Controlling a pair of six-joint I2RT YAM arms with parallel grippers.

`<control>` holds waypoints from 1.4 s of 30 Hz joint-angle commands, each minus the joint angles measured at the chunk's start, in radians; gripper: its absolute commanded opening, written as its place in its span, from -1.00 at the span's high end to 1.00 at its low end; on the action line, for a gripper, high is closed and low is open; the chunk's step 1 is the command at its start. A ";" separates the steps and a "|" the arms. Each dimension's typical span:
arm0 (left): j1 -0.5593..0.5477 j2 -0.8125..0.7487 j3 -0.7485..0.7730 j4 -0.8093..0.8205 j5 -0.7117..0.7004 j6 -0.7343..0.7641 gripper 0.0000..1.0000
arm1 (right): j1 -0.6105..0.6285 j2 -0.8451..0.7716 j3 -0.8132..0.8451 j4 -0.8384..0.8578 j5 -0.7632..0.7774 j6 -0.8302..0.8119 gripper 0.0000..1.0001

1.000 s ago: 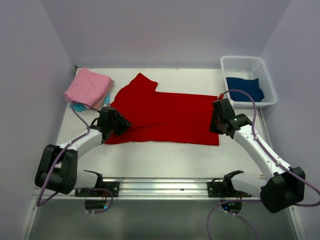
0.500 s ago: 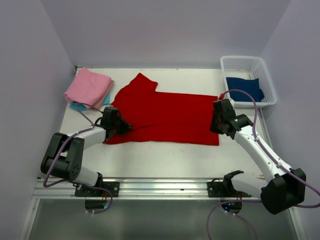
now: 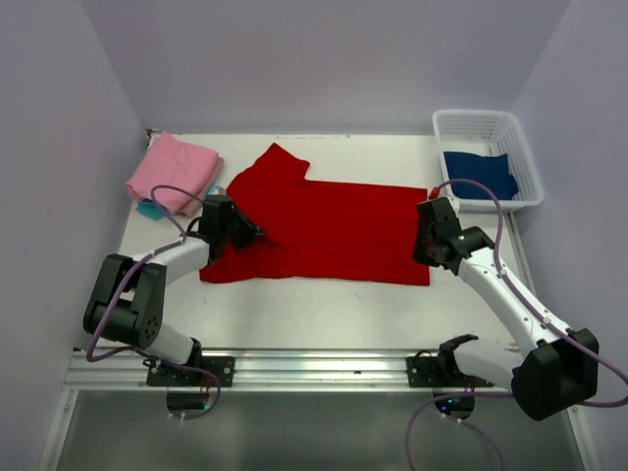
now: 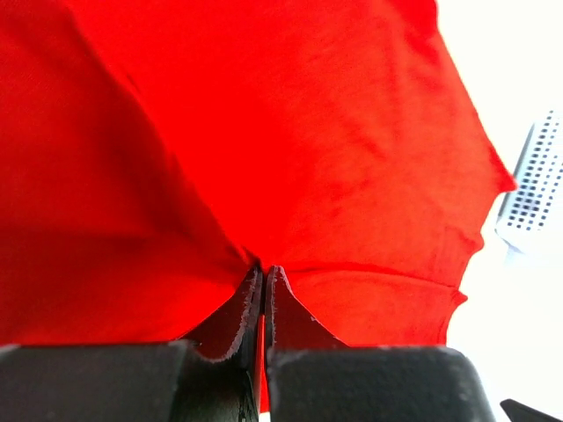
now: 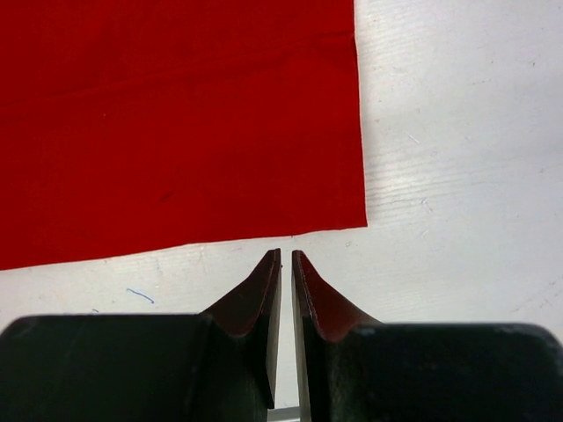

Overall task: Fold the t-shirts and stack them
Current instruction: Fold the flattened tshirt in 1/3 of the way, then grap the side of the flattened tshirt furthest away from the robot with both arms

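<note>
Red t-shirt (image 3: 324, 221): spread flat, centre of tabletop (image 3: 324, 304).
Left gripper (image 4: 264, 268): clenched on the shirt's left part, cloth puckered.
Right gripper (image 5: 286, 255): clenched, empty, beside the shirt's near right corner.

You see pale lavender walls (image 3: 324, 59) closing the scene at the left, the back and the right of the frame. Between them lies a white table (image 3: 334, 299), lightly scuffed in the right wrist view. A silver metal rail (image 3: 314, 365) runs along its near edge at the bottom. The light on it is soft and even, and the shadows are faint.
</note>
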 commanded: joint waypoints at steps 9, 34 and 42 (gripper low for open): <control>-0.007 0.225 0.211 0.062 0.109 0.125 1.00 | 0.002 -0.006 -0.004 0.035 0.018 0.002 0.71; 0.023 0.771 1.368 -0.439 -0.046 0.668 -0.82 | 0.001 0.609 0.407 0.230 0.029 -0.051 -0.67; 0.077 0.988 1.489 -0.405 -0.094 0.712 -0.29 | 0.001 0.565 0.347 0.337 0.009 -0.084 -0.55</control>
